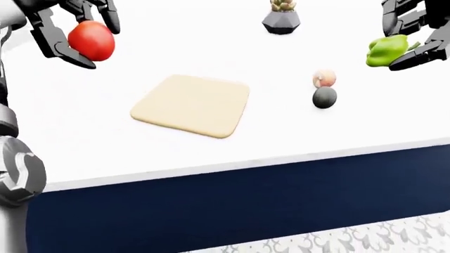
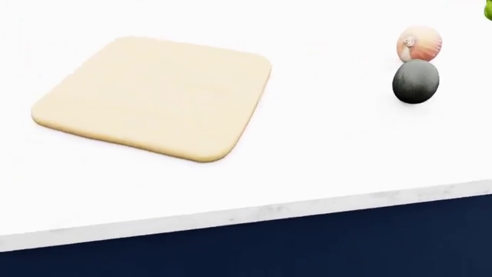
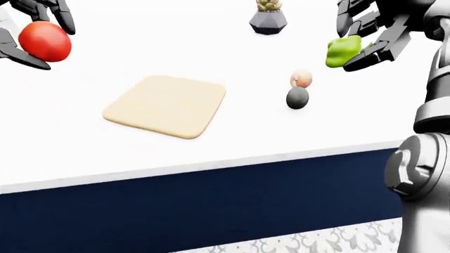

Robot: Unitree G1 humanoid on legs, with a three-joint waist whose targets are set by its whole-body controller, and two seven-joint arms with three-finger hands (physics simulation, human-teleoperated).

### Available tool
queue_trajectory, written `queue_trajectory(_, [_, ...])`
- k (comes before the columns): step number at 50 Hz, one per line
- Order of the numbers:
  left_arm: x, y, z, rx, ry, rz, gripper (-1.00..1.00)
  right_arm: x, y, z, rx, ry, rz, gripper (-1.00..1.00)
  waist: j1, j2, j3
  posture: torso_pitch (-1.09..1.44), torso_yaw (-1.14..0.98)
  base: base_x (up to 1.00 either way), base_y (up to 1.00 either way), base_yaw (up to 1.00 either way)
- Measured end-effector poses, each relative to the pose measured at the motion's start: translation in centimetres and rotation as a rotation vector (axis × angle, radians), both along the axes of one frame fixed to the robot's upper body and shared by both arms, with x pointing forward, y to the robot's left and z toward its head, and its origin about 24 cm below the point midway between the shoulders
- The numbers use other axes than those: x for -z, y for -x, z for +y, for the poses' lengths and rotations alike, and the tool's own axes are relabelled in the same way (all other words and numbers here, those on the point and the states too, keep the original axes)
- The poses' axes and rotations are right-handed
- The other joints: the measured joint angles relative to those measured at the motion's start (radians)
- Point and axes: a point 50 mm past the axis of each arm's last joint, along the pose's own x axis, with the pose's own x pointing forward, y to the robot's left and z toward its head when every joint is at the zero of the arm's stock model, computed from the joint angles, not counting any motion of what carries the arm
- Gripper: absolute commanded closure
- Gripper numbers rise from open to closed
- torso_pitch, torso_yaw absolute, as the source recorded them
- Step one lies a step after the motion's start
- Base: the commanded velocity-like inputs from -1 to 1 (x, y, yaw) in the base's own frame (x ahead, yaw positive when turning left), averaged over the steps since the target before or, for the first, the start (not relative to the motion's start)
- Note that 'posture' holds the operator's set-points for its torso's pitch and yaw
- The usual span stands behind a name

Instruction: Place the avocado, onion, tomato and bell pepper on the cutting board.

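A bare tan cutting board (image 1: 193,105) lies on the white counter (image 1: 91,142). To its right, a pale pink onion (image 1: 324,78) rests against a dark avocado (image 1: 324,97) just below it. My left hand (image 1: 77,31) hangs above the counter at the left-eye view's upper left, shut on a red tomato (image 1: 92,40). My right hand (image 3: 369,37) is raised at the upper right of the right-eye view, shut on a green bell pepper (image 3: 342,51). The head view shows only the board (image 2: 154,95), onion (image 2: 420,44), avocado and a sliver of the pepper.
A grey faceted pot with a small succulent (image 1: 281,18) stands at the top of the counter. The counter's marbled edge (image 2: 246,213) runs above a dark blue cabinet face (image 1: 232,205). Patterned floor (image 1: 337,240) shows at the bottom.
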Motion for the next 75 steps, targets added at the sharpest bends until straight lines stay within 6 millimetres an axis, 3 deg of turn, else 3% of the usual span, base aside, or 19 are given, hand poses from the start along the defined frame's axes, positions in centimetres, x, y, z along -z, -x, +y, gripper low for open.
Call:
queue_trajectory(7, [-1.3,0.6,0.4,-0.009,0.023,-0.051,1.0,-1.2,0.0,0.9,-0.031,0.008,-0.041,1.0,-0.008,-0.019,-0.018,0.0,0.0,0.09,0.0,0.0])
queue_trajectory(10, [-1.5,0.7,0.3,-0.006,0.023,-0.064,1.0,-1.6,0.0,1.1,-0.035,0.01,-0.056,1.0,-0.007,-0.053,-0.012,0.0,0.0,0.08,0.0,0.0])
queue_trajectory(12, [-1.5,0.6,0.3,-0.005,0.024,-0.064,1.0,-1.9,0.0,1.3,-0.039,0.012,-0.064,1.0,-0.005,-0.092,-0.015,0.0,0.0,0.09,0.0,0.0])
queue_trajectory(13, [-1.4,0.5,0.1,0.0,0.023,-0.062,1.0,-2.0,0.1,1.2,-0.036,0.012,-0.068,1.0,-0.009,-0.096,-0.018,0.0,0.0,0.08,0.0,0.0])
queue_trajectory(19, [-0.1,0.1,0.2,-0.003,0.012,-0.005,1.0,-1.3,-0.1,1.2,-0.033,0.011,-0.037,1.0,-0.003,-0.063,-0.007,0.0,0.0,0.09,0.0,0.0])
queue_trajectory(23, [-0.8,0.4,0.3,-0.003,0.016,-0.037,1.0,-1.5,-0.2,1.5,-0.046,0.016,-0.04,1.0,0.001,-0.014,-0.001,0.0,0.0,0.09,0.0,0.0])
queue_trajectory(26, [-1.2,0.6,0.4,-0.003,0.018,-0.055,1.0,-1.7,-0.2,1.7,-0.054,0.017,-0.046,1.0,-0.004,0.045,-0.012,0.0,0.0,0.09,0.0,0.0])
queue_trajectory(32, [-0.5,0.6,1.0,-0.026,0.028,-0.023,1.0,-0.9,-0.7,2.2,-0.074,0.02,-0.01,1.0,0.0,0.012,-0.009,0.0,0.0,0.09,0.0,0.0])
queue_trajectory(37, [-0.9,0.7,0.9,-0.021,0.026,-0.035,1.0,-2.2,-0.3,2.4,-0.078,0.023,-0.052,1.0,-0.003,-0.047,-0.004,0.0,0.0,0.09,0.0,0.0])
queue_trajectory(40, [-1.1,0.8,1.0,-0.022,0.027,-0.041,1.0,-2.8,-0.2,2.7,-0.089,0.025,-0.075,1.0,0.004,-0.101,-0.015,0.0,0.0,0.09,0.0,0.0])
queue_trajectory(41, [-1.1,0.8,0.9,-0.017,0.027,-0.045,1.0,-2.8,-0.1,2.7,-0.088,0.024,-0.081,1.0,0.0,-0.101,-0.018,0.0,0.0,0.09,0.0,0.0])
queue_trajectory(46, [-0.3,0.4,0.6,-0.008,0.017,-0.012,1.0,-1.8,-0.5,2.4,-0.077,0.012,-0.035,1.0,-0.007,-0.073,-0.01,0.0,0.0,0.09,0.0,0.0])
queue_trajectory(51, [-1.1,0.9,0.9,-0.012,0.021,-0.047,1.0,-1.8,-0.6,2.6,-0.083,0.016,-0.036,1.0,0.003,-0.02,-0.001,0.0,0.0,0.08,0.0,0.0])
queue_trajectory(53, [-1.7,1.1,0.8,-0.009,0.022,-0.072,1.0,-2.1,-0.4,2.6,-0.084,0.013,-0.047,1.0,-0.018,-0.002,0.01,0.0,0.0,0.02,0.0,0.0])
queue_trajectory(55, [-1.9,1.2,0.8,-0.009,0.025,-0.082,1.0,-2.3,-0.4,2.7,-0.089,0.013,-0.058,1.0,-0.034,0.023,0.003,0.0,0.0,0.0,0.0,0.0])
queue_trajectory(61, [-0.4,0.7,1.2,-0.026,0.029,-0.016,1.0,-1.6,-0.8,3.1,-0.103,0.011,-0.018,1.0,-0.022,-0.03,0.011,0.0,0.0,0.0,0.02,0.0])
queue_trajectory(64, [0.0,0.5,1.3,-0.031,0.03,0.006,1.0,-1.9,-0.8,3.3,-0.113,0.014,-0.027,1.0,-0.008,-0.048,-0.001,0.0,0.0,0.0,0.27,0.0])
queue_trajectory(71, [-1.6,1.0,0.5,0.003,0.017,-0.066,1.0,-2.3,-0.3,2.4,-0.081,0.002,-0.041,1.0,-0.011,-0.017,-0.03,0.0,0.0,0.0,0.28,0.0])
queue_trajectory(75, [-1.9,1.2,0.9,-0.006,0.025,-0.081,1.0,-3.0,-0.2,3.0,-0.097,0.01,-0.065,1.0,-0.008,0.031,-0.021,0.0,0.0,0.0,0.28,0.0])
